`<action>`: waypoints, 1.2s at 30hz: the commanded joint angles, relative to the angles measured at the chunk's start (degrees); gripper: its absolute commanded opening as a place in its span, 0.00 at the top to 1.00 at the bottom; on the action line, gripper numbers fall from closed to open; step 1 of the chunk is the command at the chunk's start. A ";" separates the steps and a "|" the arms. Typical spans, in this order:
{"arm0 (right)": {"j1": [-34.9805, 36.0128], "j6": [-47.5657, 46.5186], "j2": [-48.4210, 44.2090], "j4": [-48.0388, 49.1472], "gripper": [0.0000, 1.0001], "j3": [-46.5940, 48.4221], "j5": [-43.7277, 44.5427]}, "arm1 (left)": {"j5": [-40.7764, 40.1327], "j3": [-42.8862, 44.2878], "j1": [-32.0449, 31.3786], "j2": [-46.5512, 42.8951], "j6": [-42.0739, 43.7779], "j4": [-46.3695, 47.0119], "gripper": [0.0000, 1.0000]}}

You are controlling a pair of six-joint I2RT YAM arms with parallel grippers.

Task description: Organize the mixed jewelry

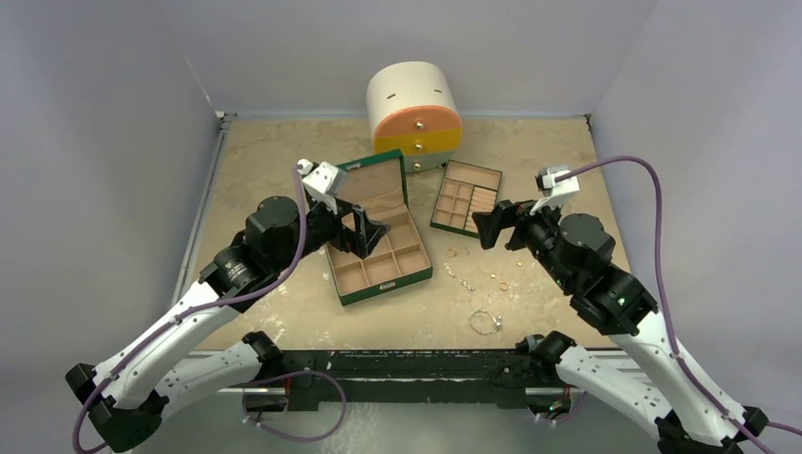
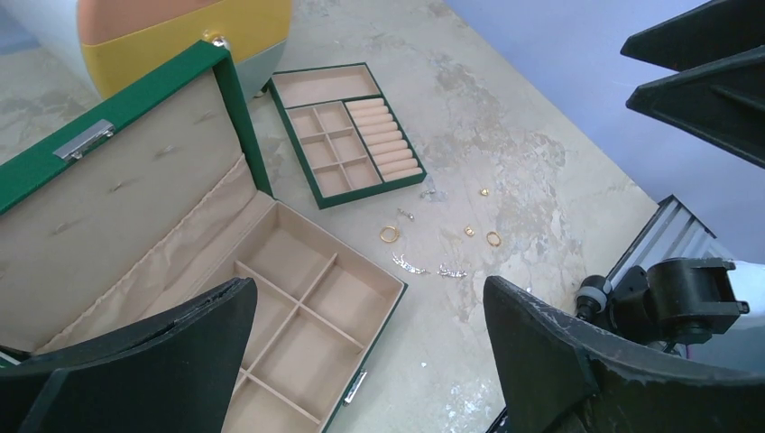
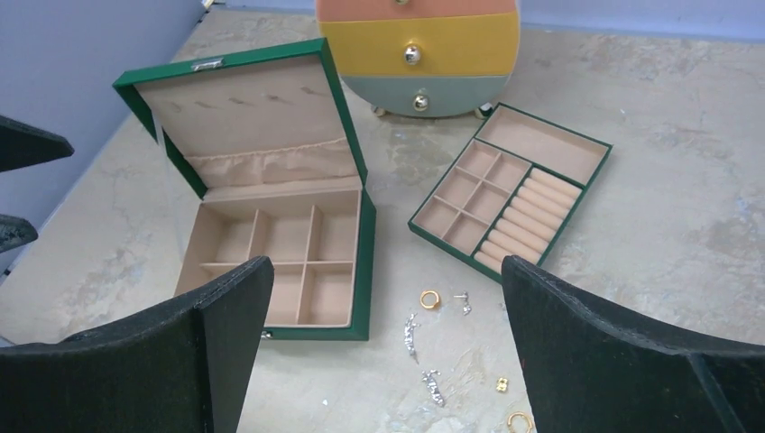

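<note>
The left fingers [image 2: 153, 352] and right fingers [image 3: 613, 343] are found spread wide, with nothing held. The jewelry [image 3: 430, 299] is scattered on the desk [image 3: 686, 180], just near of the tray [image 3: 541, 144] and right of the open green box [image 3: 365, 271]. Pieces this small may be missed or flicked away, and the chain [image 2: 410, 264], seemingly tangled, may be dragged.

The top view looks down from above and behind both arms, taking in the whole table [image 1: 255, 170]. Each wrist view sits low and close, facing forward and down between its own fingers [image 2: 153, 361]. Both wrist views show the same box [image 2: 135, 198], tray [image 2: 347, 135] and jewelry [image 2: 390, 234] ahead of the fingers.
</note>
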 commanded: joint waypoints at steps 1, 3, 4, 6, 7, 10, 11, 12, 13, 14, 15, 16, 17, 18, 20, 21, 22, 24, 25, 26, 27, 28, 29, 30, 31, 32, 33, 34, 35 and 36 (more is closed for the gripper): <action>0.33 1.20 0.82 -2.42 0.01 3.47 3.77 | -0.80 -0.92 -0.11 -0.86 1.01 2.31 0.03; 0.21 0.64 1.73 -4.71 0.01 4.58 3.94 | -0.16 -0.90 -0.13 -0.23 0.67 2.38 0.03; 0.30 0.46 2.00 -5.57 0.01 4.85 4.23 | 0.40 -0.87 -0.17 0.15 0.49 2.46 0.03; 0.28 -0.08 1.96 -5.94 0.01 4.69 4.26 | 1.12 -0.95 -0.14 0.66 0.21 2.51 0.03; 0.28 -0.28 1.91 -6.02 0.01 4.40 4.40 | 1.34 -0.91 -0.19 0.87 0.16 2.42 0.03; 0.25 0.32 2.59 -7.34 0.01 3.92 6.93 | 1.40 -0.97 -0.11 1.00 -0.05 2.19 0.03; 0.30 0.84 3.18 -8.26 0.01 3.95 7.99 | 1.43 -1.00 -0.15 0.92 -0.15 2.22 0.03; 0.26 1.51 3.79 -9.04 0.01 4.02 9.00 | 1.50 -1.00 -0.16 0.78 -0.26 2.21 0.03; 0.24 2.25 4.43 -9.90 0.01 4.04 9.77 | 1.62 -1.07 -0.12 0.62 -0.42 2.30 0.03; 0.28 2.87 4.96 -10.43 0.01 3.97 10.02 | 1.65 -1.14 -0.15 0.50 -0.53 2.38 0.03; 0.29 3.26 5.51 -10.68 0.01 3.77 9.92 | 1.66 -1.19 -0.16 0.33 -0.62 2.40 0.03; 0.31 3.79 6.02 -10.84 0.02 3.56 9.65 | 1.70 -1.24 -0.15 0.18 -0.68 2.41 0.03; 0.21 4.39 6.42 -11.05 0.02 3.25 9.46 | 1.62 -1.11 -0.17 0.01 -0.76 2.40 0.03; 0.29 4.95 6.80 -11.04 0.02 2.88 9.22 | 1.57 -1.19 -0.11 -0.17 -0.81 2.40 0.03; 0.29 6.53 7.49 -11.30 0.03 1.92 9.27 | 1.22 -1.25 -0.13 -0.61 -0.88 2.53 0.03; 0.24 7.32 7.78 -11.39 0.03 1.32 9.16 | 0.96 -1.32 -0.23 -0.73 -0.90 2.49 0.03; 0.28 8.02 8.06 -11.41 0.04 0.74 9.01 | 0.84 -1.52 -0.23 -0.82 -0.98 2.60 0.03; 0.24 9.63 8.51 -11.52 0.06 -0.50 8.89 | 0.79 -1.64 -0.16 -0.78 -1.15 2.75 0.03; 0.21 10.76 8.72 -11.42 0.07 -1.12 8.82 | 0.85 -1.61 -0.15 -0.64 -1.16 2.80 0.03; 0.25 11.65 8.94 -11.33 0.09 -1.89 8.72 | 0.87 -1.59 -0.16 -0.45 -1.16 2.76 0.03; 0.20 12.61 9.21 -11.35 0.10 -2.46 8.75 | 0.72 -1.56 -0.21 -0.27 -1.16 2.63 0.03; 0.20 13.90 9.54 -11.47 0.11 -3.11 8.95 | 0.52 -1.46 -0.13 -0.04 -1.10 2.44 0.03; 0.20 15.33 9.95 -11.60 0.13 -4.02 9.29 | 0.32 -1.41 -0.15 0.13 -1.08 2.28 0.03; 0.20 16.69 10.30 -11.65 0.14 -4.90 9.55 | 0.27 -1.35 -0.17 0.24 -1.00 2.17 0.03; 0.21 18.04 10.65 -11.53 0.15 -5.83 9.85 | 0.18 -1.32 -0.13 0.29 -0.94 2.10 0.03; 0.21 19.19 11.07 -11.28 0.16 -6.95 9.96 | 0.09 -1.26 -0.13 0.29 -0.90 2.09 0.03; 0.24 20.28 11.58 -10.90 0.18 -7.91 10.02 | -0.04 -1.26 -0.19 0.34 -0.90 2.02 0.03; 0.20 21.36 12.07 -10.44 0.19 -8.90 10.16 | -0.21 -1.27 -0.21 0.30 -0.83 2.01 0.03; 0.20 22.37 12.75 -9.98 0.20 -9.83 10.38 | -0.38 -1.26 -0.18 0.34 -0.77 1.89 0.03; 0.20 23.42 13.46 -9.72 0.21 -10.60 10.72 | -0.50 -1.31 -0.16 0.42 -0.73 1.80 0.03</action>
